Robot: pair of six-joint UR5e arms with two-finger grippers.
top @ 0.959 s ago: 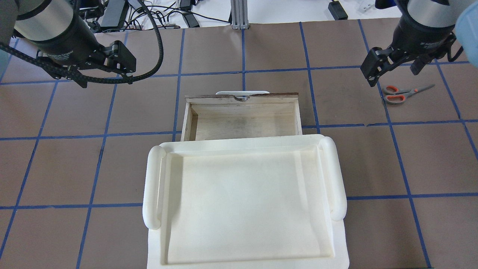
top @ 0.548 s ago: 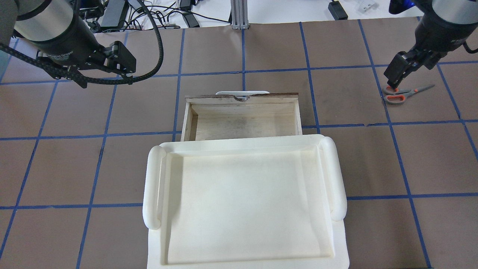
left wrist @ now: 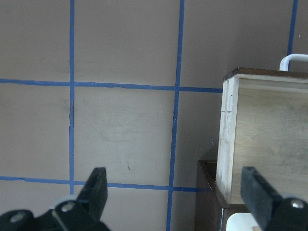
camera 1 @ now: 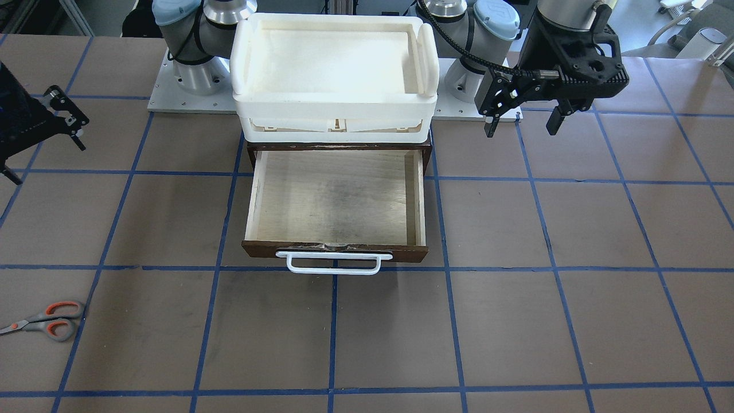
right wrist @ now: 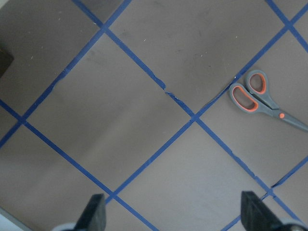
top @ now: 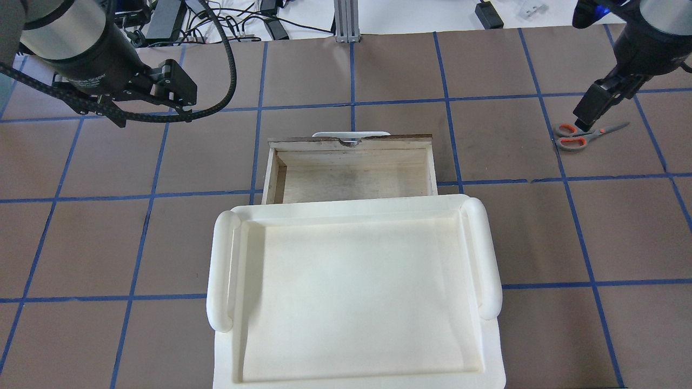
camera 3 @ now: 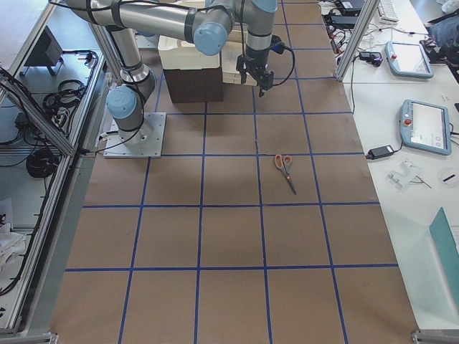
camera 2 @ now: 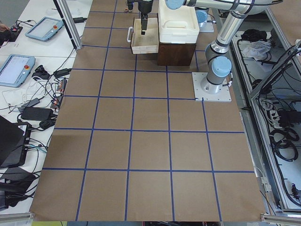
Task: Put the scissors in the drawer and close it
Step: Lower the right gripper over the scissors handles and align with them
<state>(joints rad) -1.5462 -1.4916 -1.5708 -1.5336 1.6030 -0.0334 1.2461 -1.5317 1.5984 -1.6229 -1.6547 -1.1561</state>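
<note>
The right gripper (right wrist: 175,214) is held wide open and empty, raised above the table (top: 540,232). The scissors (right wrist: 262,98) are seen lying flat below it, off to one side of its fingers and not between them. They are closed, with the long axis laid across the table, handles toward the drawer (camera 1: 401,251) and blades toward the robot's right. The drawer is pulled out, well apart from them. The left gripper (left wrist: 175,192) is likewise spread and empty. The lettering on its body is too blurred to be read.
</note>
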